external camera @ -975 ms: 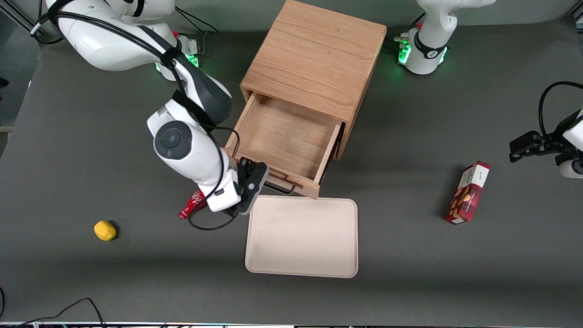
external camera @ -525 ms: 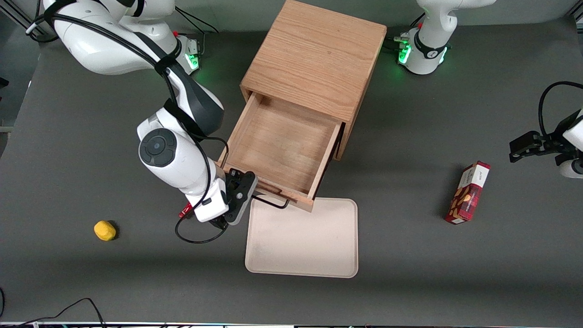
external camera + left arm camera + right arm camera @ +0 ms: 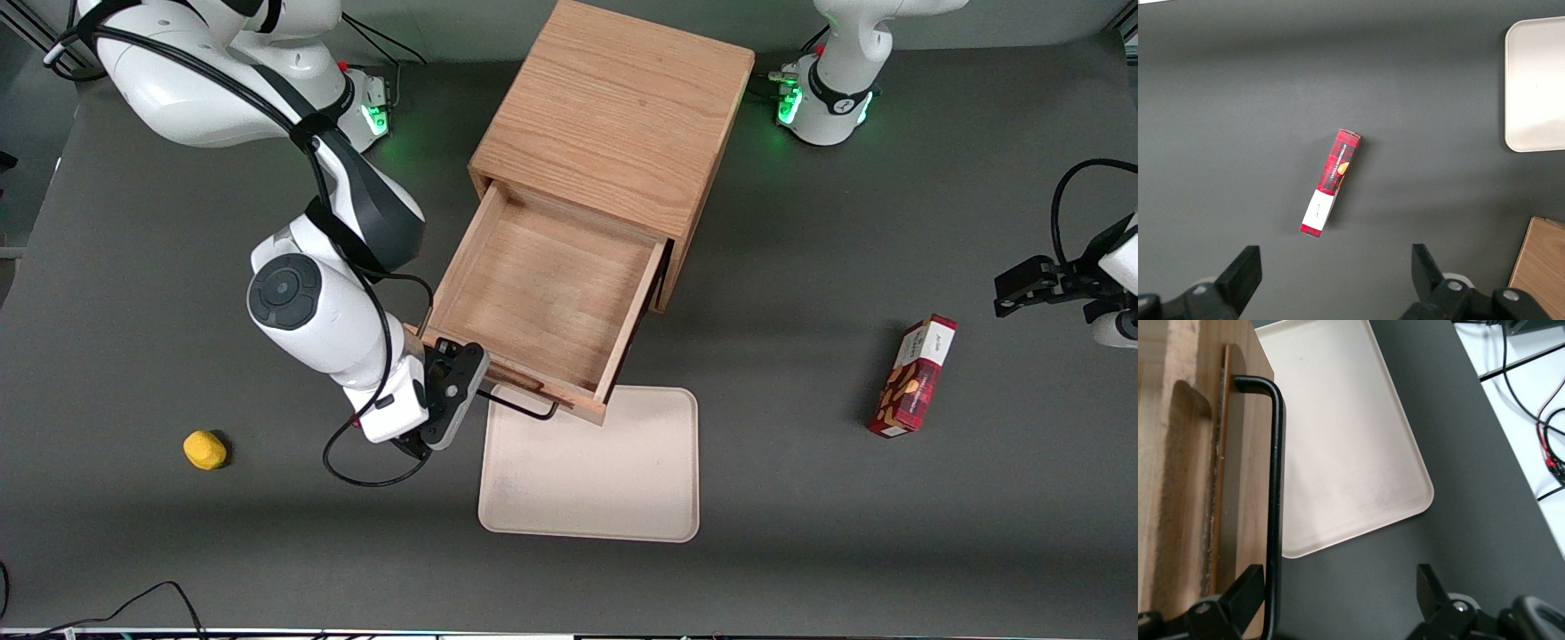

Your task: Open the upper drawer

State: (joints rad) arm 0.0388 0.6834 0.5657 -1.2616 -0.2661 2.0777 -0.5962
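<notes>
Your gripper (image 3: 474,380) sits at the working-arm end of the black handle (image 3: 1274,500), right at the front of the upper drawer (image 3: 542,293). Its fingers (image 3: 1238,597) stand apart w/ the handle bar between them, not clamped. The drawer's pulled well out of the cabinet (image 3: 613,116), its front lip over the cream tray (image 3: 591,480) just below your gripper. Yellow object (image 3: 204,449) is well off toward the working arm's end of the table.

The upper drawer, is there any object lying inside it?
No. The front view shows only bare wood inside the upper drawer, pulled out over the tray, with the gripper at its handle.
</notes>
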